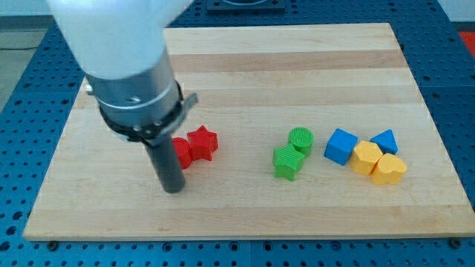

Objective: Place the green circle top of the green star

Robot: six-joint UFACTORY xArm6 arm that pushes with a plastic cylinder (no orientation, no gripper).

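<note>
Wooden board (245,67) on blue perforated bench (445,30); my tip (173,189), no claw, sits beside red blocks (194,146).

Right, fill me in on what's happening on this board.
The arm's rod is down on the wooden board, my tip just below-left of the red blocks, far from the greens. The green circle already touches the green star at its upper right. Blue and yellow blocks cluster at the view's right.

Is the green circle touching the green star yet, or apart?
Touching. The green circle sits against the green star at its upper-right, no gap showing. My tip is far off at the view's left.
</note>
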